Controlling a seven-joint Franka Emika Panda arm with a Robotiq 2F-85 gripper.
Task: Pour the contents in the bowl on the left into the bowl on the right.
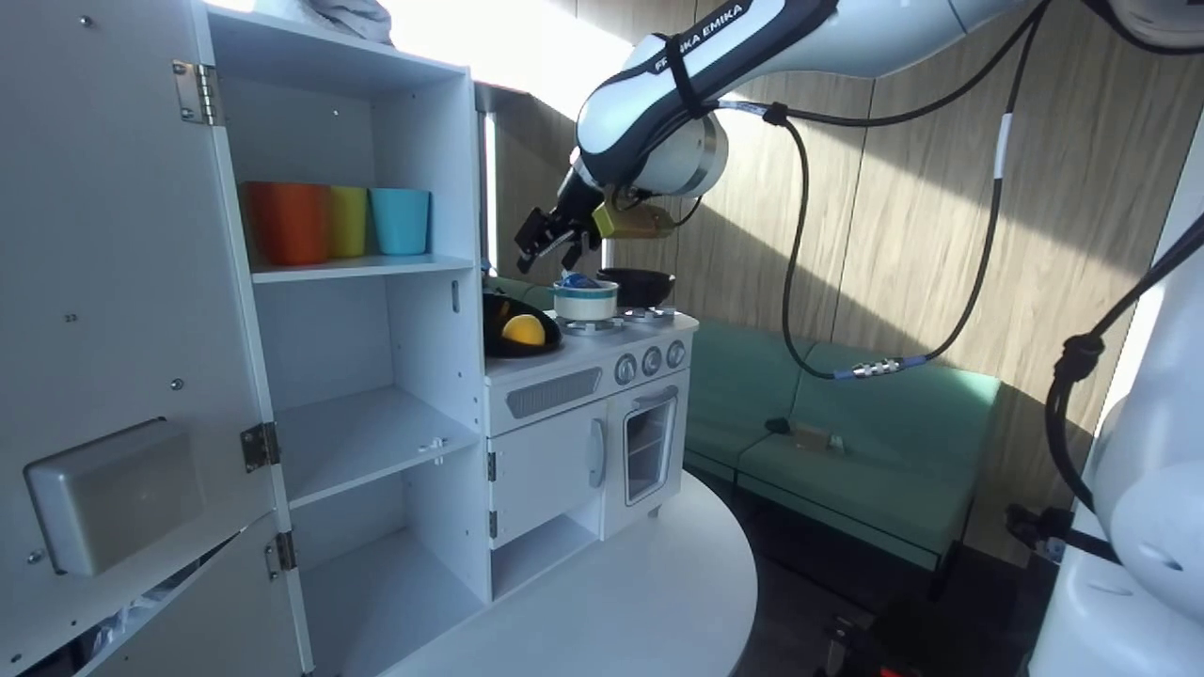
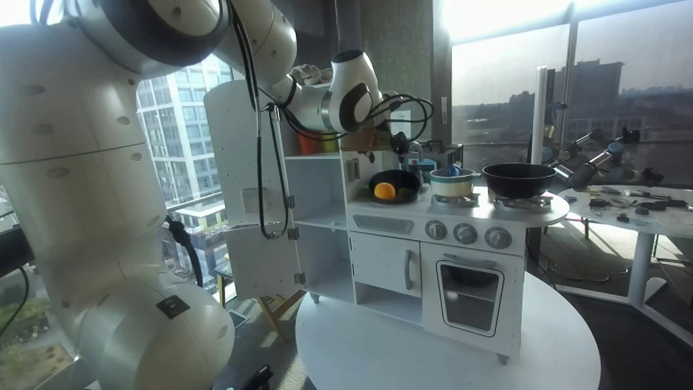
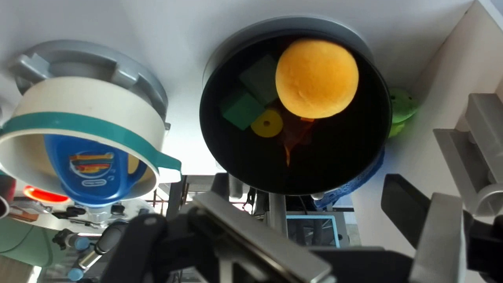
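Observation:
The bowl on the left is a black bowl on the toy kitchen's counter. Inside it lie an orange-yellow ball, green blocks and a yellow ring; some darker pieces are hard to make out. The bowl on the right, also black, stands on the far burner; the wrist view does not show it, and its inside is hidden. My gripper is open, its fingers spread wide near the left bowl's rim with nothing held. In an exterior view the gripper hangs above the counter, over the left bowl's side.
Between the two bowls a white pot with a teal rim holds a blue toy bottle. Beside the left bowl rises the cabinet's side wall. A blue sponge and a green toy sit against the bowl. Coloured cups occupy a shelf.

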